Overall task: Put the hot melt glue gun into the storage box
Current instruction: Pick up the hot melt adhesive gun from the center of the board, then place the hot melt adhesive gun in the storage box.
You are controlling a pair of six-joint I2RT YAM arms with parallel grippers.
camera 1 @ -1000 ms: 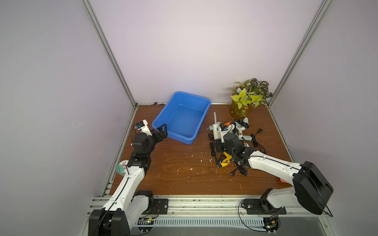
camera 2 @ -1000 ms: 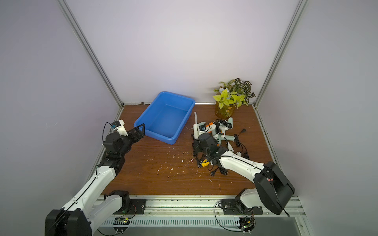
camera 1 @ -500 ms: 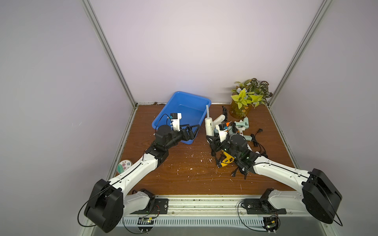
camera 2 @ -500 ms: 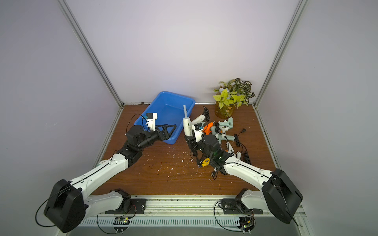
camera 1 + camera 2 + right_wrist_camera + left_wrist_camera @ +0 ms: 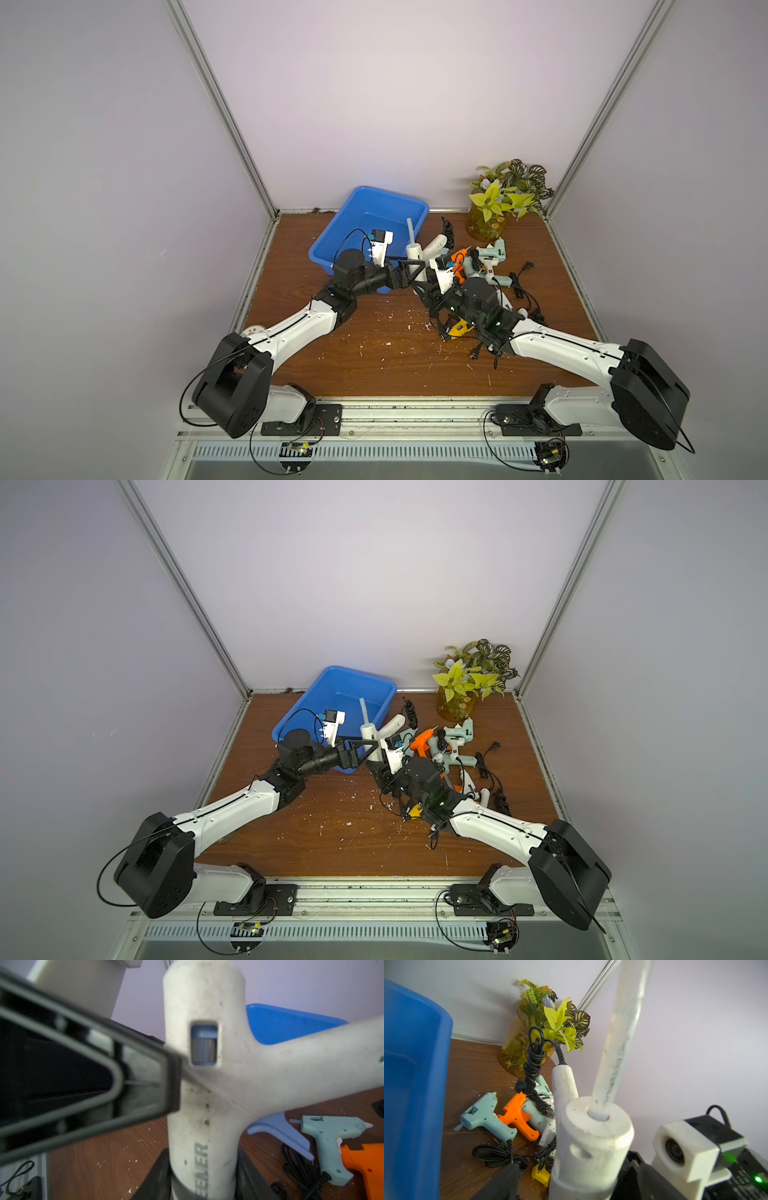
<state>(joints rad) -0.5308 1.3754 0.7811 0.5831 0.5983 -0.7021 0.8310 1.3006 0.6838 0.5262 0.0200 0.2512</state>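
Above the wooden table, just off the near right corner of the storage box, the hot melt glue gun — white and scuffed — is held upright. A clear glue stick pokes up from its back end, and its handle slants toward the back right. The right gripper is clamped on the lower barrel, one black finger on each side. The left gripper reaches in from the box side with its jaws spread around the barrel. In the right wrist view one of its fingers meets the gun's side; in the left wrist view a blurred dark finger stands a little apart from the barrel. The gun is outside the bright blue box. Behind it on the table lie a pale teal gun, an orange gun and a yellow gun, tangled in black cords. A potted plant fills the far right corner.
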